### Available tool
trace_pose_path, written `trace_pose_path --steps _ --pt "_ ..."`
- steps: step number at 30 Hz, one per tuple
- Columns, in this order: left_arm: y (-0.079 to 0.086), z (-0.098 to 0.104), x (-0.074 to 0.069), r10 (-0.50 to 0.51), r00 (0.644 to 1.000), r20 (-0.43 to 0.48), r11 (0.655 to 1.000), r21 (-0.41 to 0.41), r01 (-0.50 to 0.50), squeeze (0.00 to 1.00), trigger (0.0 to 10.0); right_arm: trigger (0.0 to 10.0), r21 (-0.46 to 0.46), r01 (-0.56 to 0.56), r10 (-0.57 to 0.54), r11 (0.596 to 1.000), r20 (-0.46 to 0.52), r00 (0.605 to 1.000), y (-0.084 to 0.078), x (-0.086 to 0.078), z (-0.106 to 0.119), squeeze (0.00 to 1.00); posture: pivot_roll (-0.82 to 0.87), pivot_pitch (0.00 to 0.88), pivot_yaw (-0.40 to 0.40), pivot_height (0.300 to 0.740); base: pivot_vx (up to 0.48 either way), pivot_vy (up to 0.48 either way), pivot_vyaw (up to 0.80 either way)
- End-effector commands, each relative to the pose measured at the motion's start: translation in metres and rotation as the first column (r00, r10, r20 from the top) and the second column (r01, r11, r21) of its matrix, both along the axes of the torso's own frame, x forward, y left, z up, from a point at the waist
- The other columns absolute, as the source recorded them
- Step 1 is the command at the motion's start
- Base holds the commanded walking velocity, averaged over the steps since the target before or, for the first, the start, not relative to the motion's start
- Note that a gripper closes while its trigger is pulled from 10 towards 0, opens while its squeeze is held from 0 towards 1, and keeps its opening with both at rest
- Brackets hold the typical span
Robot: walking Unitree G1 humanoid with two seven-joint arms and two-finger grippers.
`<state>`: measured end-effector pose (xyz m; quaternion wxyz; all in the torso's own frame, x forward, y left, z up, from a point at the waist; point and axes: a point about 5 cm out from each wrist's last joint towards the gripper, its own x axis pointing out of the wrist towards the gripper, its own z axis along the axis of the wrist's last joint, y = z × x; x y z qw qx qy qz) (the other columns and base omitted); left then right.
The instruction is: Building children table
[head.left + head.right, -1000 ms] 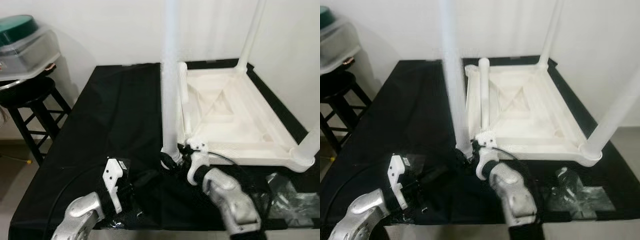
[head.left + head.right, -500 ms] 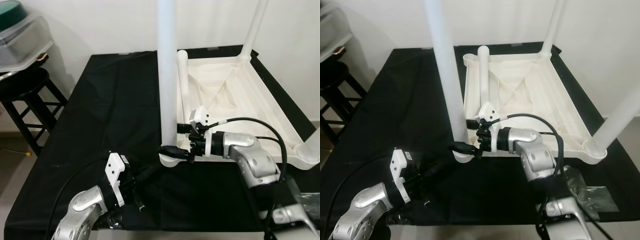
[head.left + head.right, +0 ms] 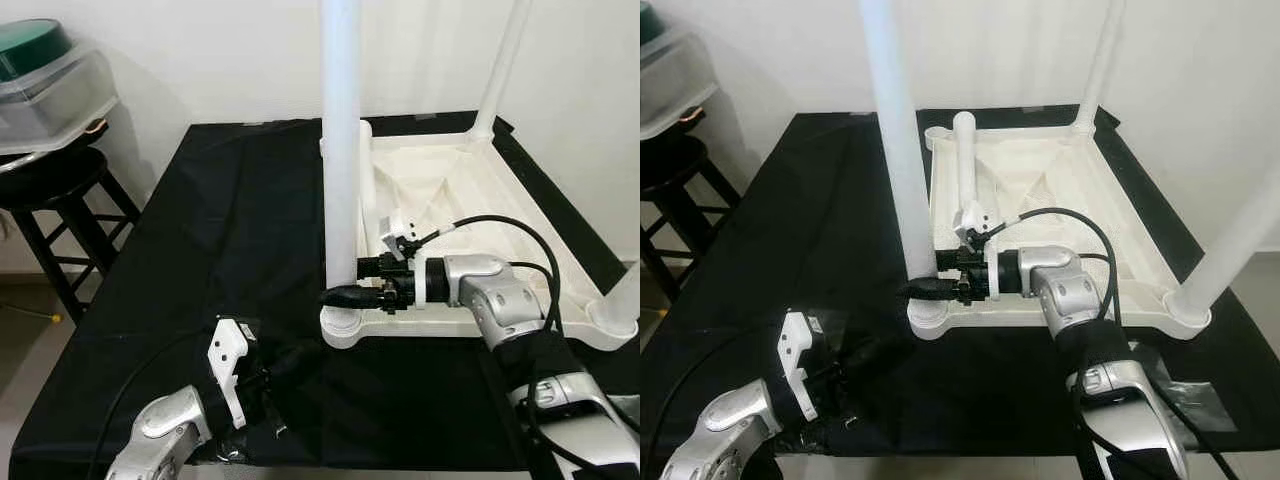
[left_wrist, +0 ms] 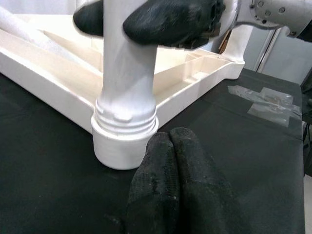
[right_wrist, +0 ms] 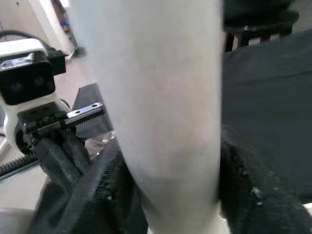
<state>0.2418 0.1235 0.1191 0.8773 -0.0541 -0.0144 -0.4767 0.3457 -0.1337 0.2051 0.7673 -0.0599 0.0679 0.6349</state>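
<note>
Right wrist view, at centre frame, is where the white leg (image 5: 165, 97) is seen pinched between the two black fingers (image 5: 97, 195) of the right gripper (image 3: 345, 296). In the head views the leg stands upright at frame centre, gripped low down, its threaded end seated in the near corner socket (image 3: 342, 328) of the upturned tabletop (image 3: 480, 200), which lies on the black cloth (image 3: 220, 220) right of centre.

The likeliest fault is judged to be cross-threading: if the leg is tilted while it is turned, the thread could be jammed or left only partly seated. Slippage of the smooth plastic between the pads is also possible, and the light tabletop could be dragged over the cloth, since it is not held down.

The right forearm (image 3: 495, 300) is laid horizontally across the near rim from the right of the frame, elbow bent, with a black cable (image 3: 500, 225) looped above it.

The left gripper (image 4: 170, 180) is held low at lower centre of the left wrist view, fingers pressed together and empty, close to the socket but apart from it. The left arm (image 3: 170, 430) is bent at the lower left of the head views.

Two further legs (image 3: 505, 60) are fitted, at the far right and near right corners, and a loose one (image 3: 965, 165) is lying inside the tabletop.
</note>
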Motion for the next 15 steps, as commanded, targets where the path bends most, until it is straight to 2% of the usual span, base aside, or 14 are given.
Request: trace_pose_path --steps 1,4,5,6,7,8,11,12,13,14,15 --pt "0.0 -0.003 -0.003 -0.002 1.0 -0.008 1.0 0.014 0.002 0.0 10.0 0.0 0.028 -0.039 0.039 0.999 -0.01 0.999 0.005 -0.003 -0.001 0.0 -0.01 0.117 0.049 0.74 0.0 0.0 0.0" --pt "0.0 -0.003 -0.004 -0.007 1.0 -0.011 1.0 0.011 0.007 0.0 10.0 0.0 0.03 0.079 -0.08 0.996 0.029 0.996 -0.003 -0.007 -0.007 0.0 -0.02 0.122 0.047 0.74 0.0 0.0 0.0" --pt "0.0 -0.003 -0.004 -0.007 1.0 -0.011 1.0 0.011 0.007 0.0 10.0 0.0 0.03 0.079 -0.08 0.996 0.029 0.996 -0.003 -0.007 -0.007 0.0 -0.02 0.122 0.047 0.74 0.0 0.0 0.0" --pt "0.001 -0.002 -0.004 -0.007 1.0 -0.012 1.0 0.01 0.007 0.0 10.0 0.0 0.037 0.154 -0.155 0.987 0.033 0.987 -0.003 -0.01 -0.013 0.0 -0.02 0.127 0.041 0.74 0.0 0.0 0.0" --pt "0.001 -0.002 -0.004 -0.007 1.0 -0.012 1.0 0.01 0.008 0.0 10.0 0.0 0.048 0.24 -0.241 0.97 0.024 0.97 -0.002 -0.015 -0.021 0.0 -0.02 0.128 0.04 0.74 0.0 0.0 0.0" --pt "0.002 -0.002 -0.004 -0.007 1.0 -0.012 1.0 0.009 0.008 0.0 10.0 0.0 0.073 0.404 -0.405 0.912 -0.004 0.914 0.005 -0.023 -0.035 0.0 -0.03 0.133 0.034 0.74 0.0 0.0 0.0" --pt "0.002 -0.002 -0.004 -0.007 1.0 -0.012 1.0 0.009 0.008 0.0 10.0 0.0 0.073 0.404 -0.405 0.912 -0.004 0.914 0.005 -0.023 -0.035 0.0 -0.03 0.133 0.034 0.74 0.0 0.0 0.0" --pt "0.004 -0.001 -0.004 -0.007 1.0 -0.012 1.0 0.009 0.007 0.0 10.0 0.0 0.086 0.593 -0.592 0.801 -0.037 0.805 0.009 -0.028 -0.05 0.0 -0.03 0.136 0.037 0.74 0.0 0.0 0.0" --pt "0.004 -0.001 -0.004 -0.007 1.0 -0.012 1.0 0.009 0.007 0.0 10.0 0.0 0.086 0.593 -0.592 0.801 -0.037 0.805 0.009 -0.028 -0.05 0.0 -0.03 0.136 0.037 0.74 0.0 0.0 0.0" --pt "0.004 -0.002 -0.004 -0.007 1.0 -0.012 1.0 0.009 0.007 0.0 10.0 0.0 0.002 0.735 -0.735 0.678 0.015 0.678 0.014 -0.043 -0.071 0.0 -0.03 0.139 0.039 0.74 0.0 0.0 0.0" --pt "0.005 -0.003 -0.003 -0.007 1.0 -0.014 1.0 0.011 0.007 0.0 10.0 0.0 -0.011 0.811 -0.809 0.585 0.075 0.584 0.012 -0.048 -0.074 0.0 -0.05 0.112 0.059 0.74 0.0 0.0 0.0"
